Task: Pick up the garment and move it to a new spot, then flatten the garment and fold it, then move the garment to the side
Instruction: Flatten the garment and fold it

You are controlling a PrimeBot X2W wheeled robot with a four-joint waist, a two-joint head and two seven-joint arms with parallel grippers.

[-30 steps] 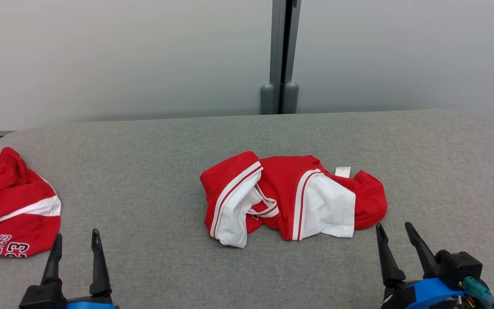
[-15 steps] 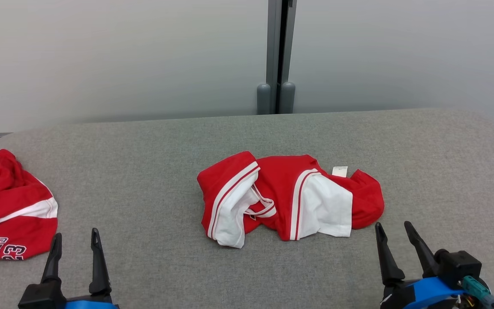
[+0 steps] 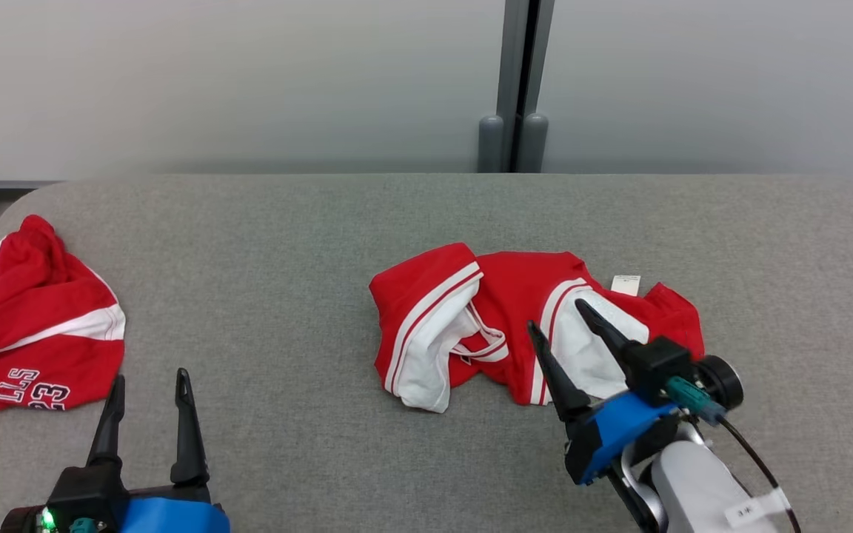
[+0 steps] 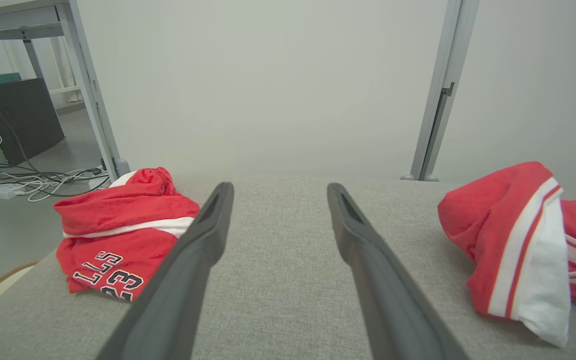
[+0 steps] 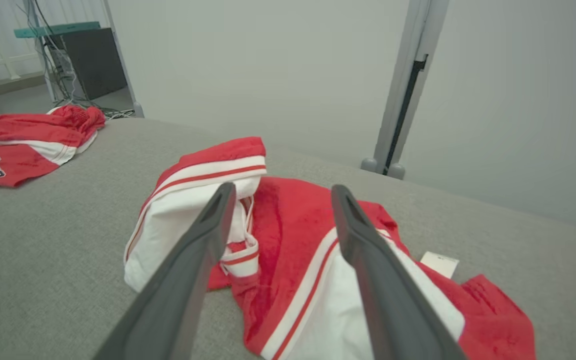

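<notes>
Head view: right gripper (image 3: pixel 555 314) over the crumpled red-and-white garment (image 3: pixel 515 296), jaws wide.
The garment lay mid-table on the grey padded table (image 3: pixel 286 244), with its white label (image 3: pixel 625 284) at its 1 o'clock edge. The right gripper's spread fingers pointed from 5 o'clock across a white panel; whether they touched it could not be told. The left gripper (image 3: pixel 149 376) sat at 7 o'clock, jaws wide and empty. A second red garment printed 23 (image 3: pixel 34 326) lay at 9 o'clock.

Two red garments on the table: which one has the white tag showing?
The middle garment, nearest the right hand: the tag sits at its far edge. The left garment shows printed numbers instead.
</notes>
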